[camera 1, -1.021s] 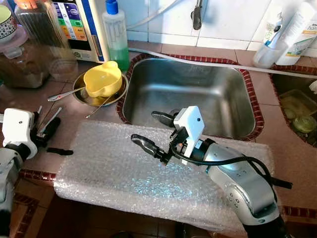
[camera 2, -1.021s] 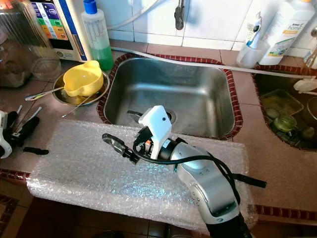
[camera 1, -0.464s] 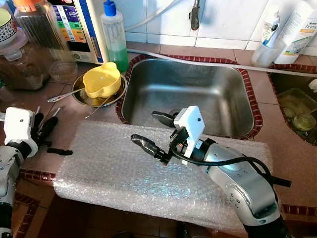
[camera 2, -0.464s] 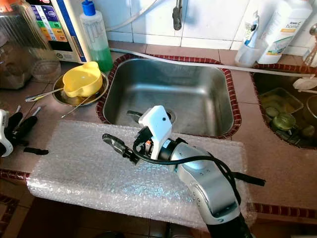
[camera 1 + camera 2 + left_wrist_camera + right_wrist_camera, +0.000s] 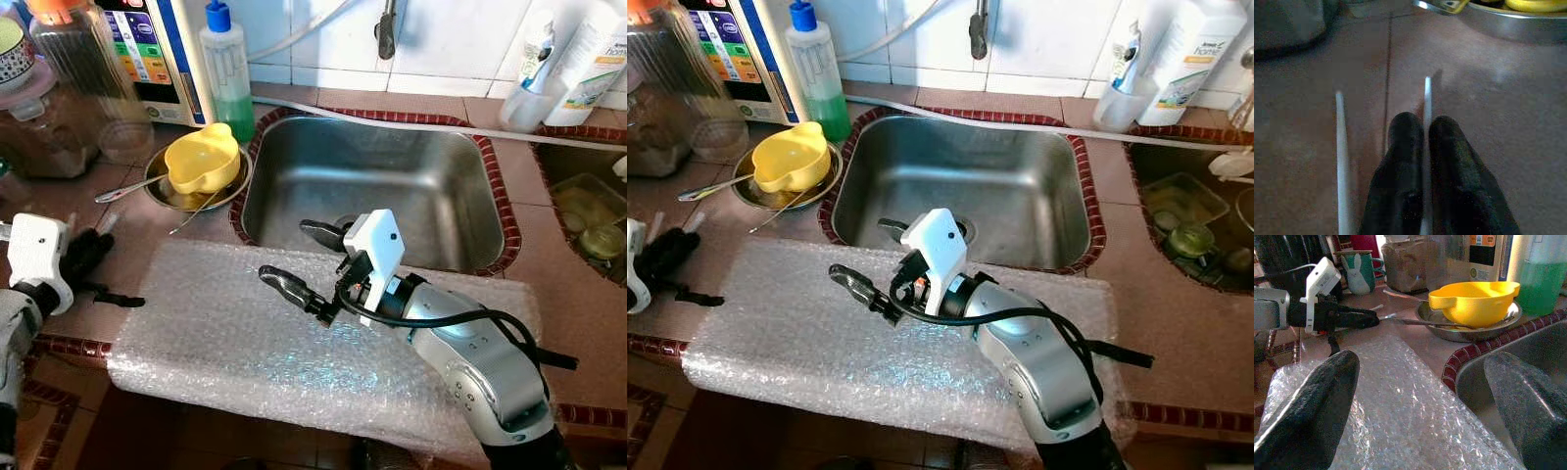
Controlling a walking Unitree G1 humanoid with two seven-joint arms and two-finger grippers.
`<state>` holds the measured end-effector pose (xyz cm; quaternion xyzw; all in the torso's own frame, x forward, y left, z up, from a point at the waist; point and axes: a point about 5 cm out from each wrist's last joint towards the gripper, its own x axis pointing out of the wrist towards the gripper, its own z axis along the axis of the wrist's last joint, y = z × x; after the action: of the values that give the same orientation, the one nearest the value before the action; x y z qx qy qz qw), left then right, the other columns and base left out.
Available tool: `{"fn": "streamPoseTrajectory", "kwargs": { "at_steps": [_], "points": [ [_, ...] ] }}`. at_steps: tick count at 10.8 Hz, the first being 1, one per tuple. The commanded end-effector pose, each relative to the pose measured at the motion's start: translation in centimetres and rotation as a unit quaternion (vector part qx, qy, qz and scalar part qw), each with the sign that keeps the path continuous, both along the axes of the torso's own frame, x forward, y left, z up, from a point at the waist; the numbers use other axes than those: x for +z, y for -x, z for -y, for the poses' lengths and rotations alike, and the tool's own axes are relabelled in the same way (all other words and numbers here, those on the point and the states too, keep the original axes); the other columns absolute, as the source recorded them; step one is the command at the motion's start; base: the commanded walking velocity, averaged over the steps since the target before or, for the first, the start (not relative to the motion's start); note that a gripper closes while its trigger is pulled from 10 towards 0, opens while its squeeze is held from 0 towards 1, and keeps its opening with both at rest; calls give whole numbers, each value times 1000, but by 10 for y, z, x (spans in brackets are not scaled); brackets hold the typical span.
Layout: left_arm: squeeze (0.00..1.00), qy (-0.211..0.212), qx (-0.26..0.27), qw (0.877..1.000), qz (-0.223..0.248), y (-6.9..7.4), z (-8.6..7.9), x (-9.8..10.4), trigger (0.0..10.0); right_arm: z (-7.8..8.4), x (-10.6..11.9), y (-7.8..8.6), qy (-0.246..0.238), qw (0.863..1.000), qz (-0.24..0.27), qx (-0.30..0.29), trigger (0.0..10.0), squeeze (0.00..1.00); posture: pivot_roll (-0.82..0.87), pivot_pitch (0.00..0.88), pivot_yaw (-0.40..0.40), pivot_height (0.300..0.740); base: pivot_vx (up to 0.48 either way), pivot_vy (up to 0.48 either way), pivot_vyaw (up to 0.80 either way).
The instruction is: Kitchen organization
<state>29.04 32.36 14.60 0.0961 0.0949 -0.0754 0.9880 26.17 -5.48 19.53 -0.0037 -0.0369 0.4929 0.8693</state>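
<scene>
Two thin white sticks, likely chopsticks (image 5: pixel 1341 161), lie on the tiled surface (image 5: pixel 118 196); the left tool (image 5: pixel 1425 128) has its fingers pinched on one of them, the other lying loose alongside. The right tool (image 5: pixel 299 259) hovers wide open and empty over the bubble wrap sheet (image 5: pixel 225 343) by the sink (image 5: pixel 392 186). Judging by the yellow bowl (image 5: pixel 203 155) and spoon (image 5: pixel 127 186) left in the steel dish (image 5: pixel 235 184), tidying has barely begun.

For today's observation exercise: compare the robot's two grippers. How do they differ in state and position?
The right gripper is open, fingers spread wide; the left gripper is shut on a thin white stick. The right hovers over the bubble wrap at the sink's edge; the left sits low over the bare counter beside the wrap. Both have two long black fingers.
</scene>
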Motion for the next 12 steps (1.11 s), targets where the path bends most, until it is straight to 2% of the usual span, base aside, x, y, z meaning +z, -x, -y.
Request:
{"fn": "streamPoseTrajectory", "kwargs": {
  "at_steps": [1,3,8,10,12],
  "points": [
    [0,11,-12,997,-76,11,3,-30,0,-2,1,2,-1,1000,-1,8,10000,0,-48,206,35,740,0,0,0],
    [0,22,-6,997,-69,11,2,-27,0,-3,1,3,-3,1000,-4,12,10000,0,-47,206,36,740,0,0,0],
    [0,47,-15,998,-32,16,7,-4,0,-3,2,0,-3,1000,1,7,10000,0,-39,206,36,740,0,0,0],
    [0,61,-27,998,1,21,8,21,0,-2,3,-1,-3,1000,2,6,10000,0,-35,206,33,740,0,0,0],
    [0,96,-36,993,52,30,9,50,0,-2,3,-2,-4,1000,4,5,10000,0,-35,205,34,740,0,0,0]
  ]
}}
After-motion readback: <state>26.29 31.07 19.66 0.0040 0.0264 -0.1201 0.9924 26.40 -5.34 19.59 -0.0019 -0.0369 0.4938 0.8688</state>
